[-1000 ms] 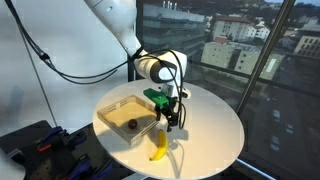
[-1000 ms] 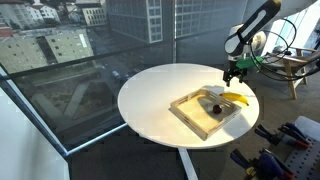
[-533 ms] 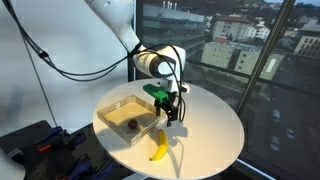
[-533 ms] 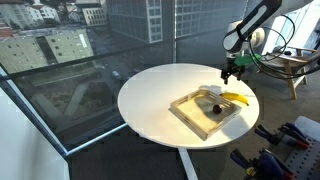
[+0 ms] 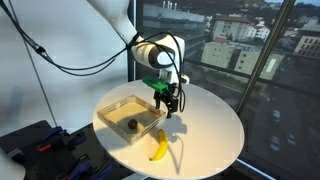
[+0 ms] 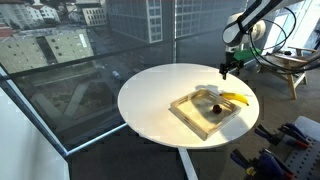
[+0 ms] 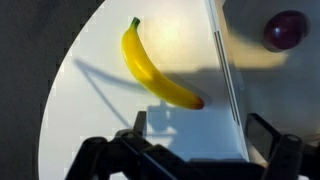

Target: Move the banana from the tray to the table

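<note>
The yellow banana (image 5: pixel 159 146) lies on the white round table (image 5: pixel 210 130), just outside the tray's near corner. It also shows in the other exterior view (image 6: pixel 236 98) and in the wrist view (image 7: pixel 155 68). The clear tan tray (image 5: pixel 112 108) holds only a small dark round fruit (image 5: pixel 130 125). My gripper (image 5: pixel 170 108) hangs open and empty above the table, a little above and beyond the banana, in both exterior views (image 6: pixel 225 70). In the wrist view its fingers (image 7: pixel 205 135) frame bare tabletop beside the tray wall (image 7: pixel 225 70).
The table edge (image 7: pixel 60 110) lies close to the banana. Black cables (image 5: pixel 60 65) hang behind the arm. Dark equipment (image 5: pixel 35 145) sits beside the table. A glass wall (image 6: pixel 90 70) borders the scene. The dark fruit shows in the wrist view (image 7: pixel 285 28).
My gripper has risen and drawn back from the banana, staying open. The banana rests in the same place on the table.
</note>
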Action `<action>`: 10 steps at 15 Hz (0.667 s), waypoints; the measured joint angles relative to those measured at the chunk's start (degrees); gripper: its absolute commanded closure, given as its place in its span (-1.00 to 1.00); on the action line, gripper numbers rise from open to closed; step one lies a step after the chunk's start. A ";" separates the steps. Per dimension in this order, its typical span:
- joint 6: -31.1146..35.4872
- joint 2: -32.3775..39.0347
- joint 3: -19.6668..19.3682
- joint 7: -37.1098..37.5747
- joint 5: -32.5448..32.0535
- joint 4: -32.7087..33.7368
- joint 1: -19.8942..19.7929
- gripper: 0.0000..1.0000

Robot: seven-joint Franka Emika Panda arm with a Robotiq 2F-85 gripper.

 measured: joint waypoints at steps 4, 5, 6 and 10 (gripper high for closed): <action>-0.62 -1.38 0.56 0.00 0.00 0.00 0.11 -1.00; -0.78 -1.68 0.78 0.00 0.00 0.00 0.11 -1.00; -1.04 -2.01 1.01 0.00 0.01 0.00 0.12 -1.00; -2.38 -3.42 2.06 -0.07 0.16 0.00 0.13 -1.00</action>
